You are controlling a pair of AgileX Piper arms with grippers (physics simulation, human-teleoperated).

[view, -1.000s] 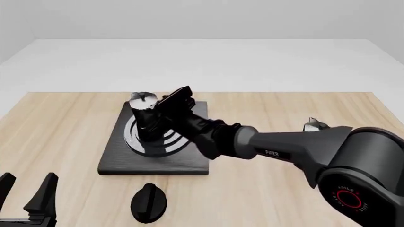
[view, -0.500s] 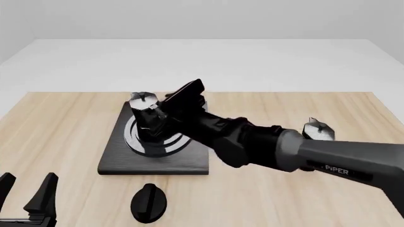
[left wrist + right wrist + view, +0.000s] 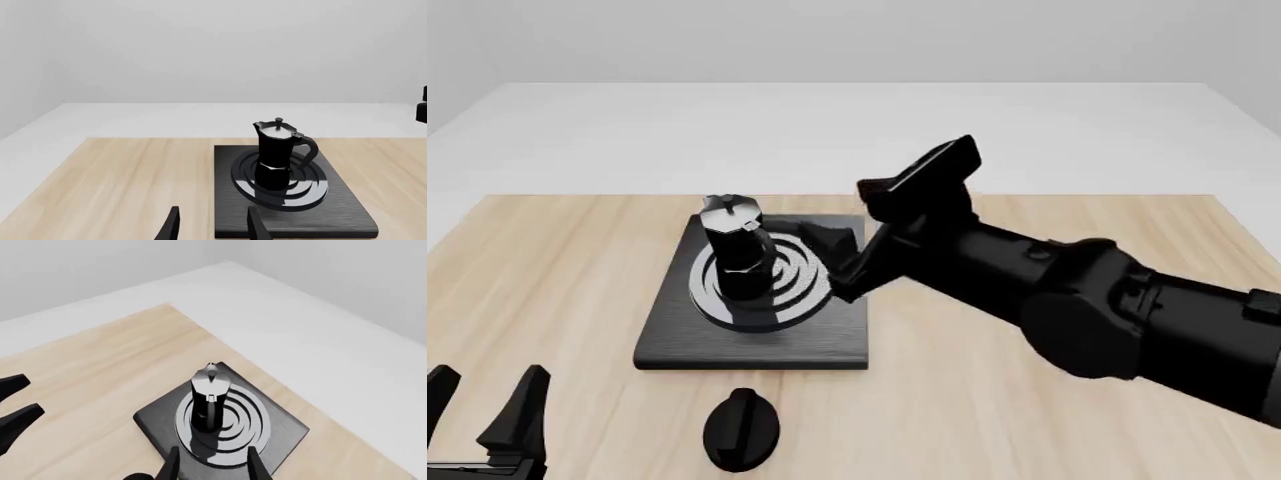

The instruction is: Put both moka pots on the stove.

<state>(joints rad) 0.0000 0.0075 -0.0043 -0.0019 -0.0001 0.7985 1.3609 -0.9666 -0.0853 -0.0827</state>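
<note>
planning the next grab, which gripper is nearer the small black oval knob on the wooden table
Left. The left gripper sits low at the table's near edge, just left of the small black oval knob. The right gripper hangs open over the flat black stove, farther back.

Pale wood-grain bench [image 3: 1001,420] set on a flat white floor [image 3: 854,130], backed by bare grey-white walls [image 3: 213,45] under even, soft light.

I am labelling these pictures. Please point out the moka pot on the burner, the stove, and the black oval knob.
moka pot [image 3: 742,268]: front view, on its black body.
stove [image 3: 767,346]: front view, on the slab's bare near edge.
black oval knob [image 3: 742,429]: front view, on its raised middle ridge.
</note>
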